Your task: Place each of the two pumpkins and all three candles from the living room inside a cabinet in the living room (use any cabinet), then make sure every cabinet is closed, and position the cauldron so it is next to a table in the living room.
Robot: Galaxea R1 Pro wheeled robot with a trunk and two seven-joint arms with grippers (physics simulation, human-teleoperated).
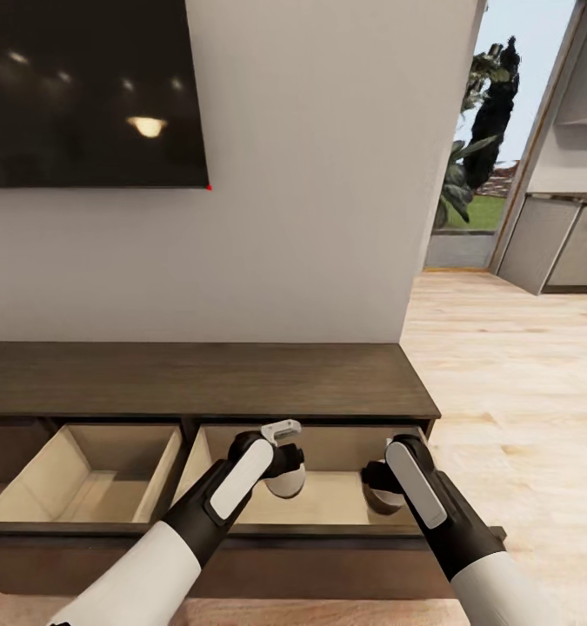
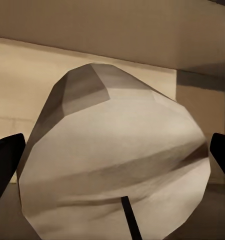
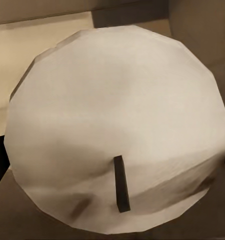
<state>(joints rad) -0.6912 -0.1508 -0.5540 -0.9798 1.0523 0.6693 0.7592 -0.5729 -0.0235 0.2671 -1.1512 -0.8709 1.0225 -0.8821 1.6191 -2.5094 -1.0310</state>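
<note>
Dark-brown low wooden cabinet [image 1: 241, 378] against white wall, two drawers pulled open. Left claw [image 1: 286, 474] pinches a stubby grey-beige candle [image 2: 117, 165] over the right-hand drawer [image 1: 328, 500]. Right claw [image 1: 382, 491] pinches a second grey-beige candle [image 3: 117, 130] in the same drawer.
</note>
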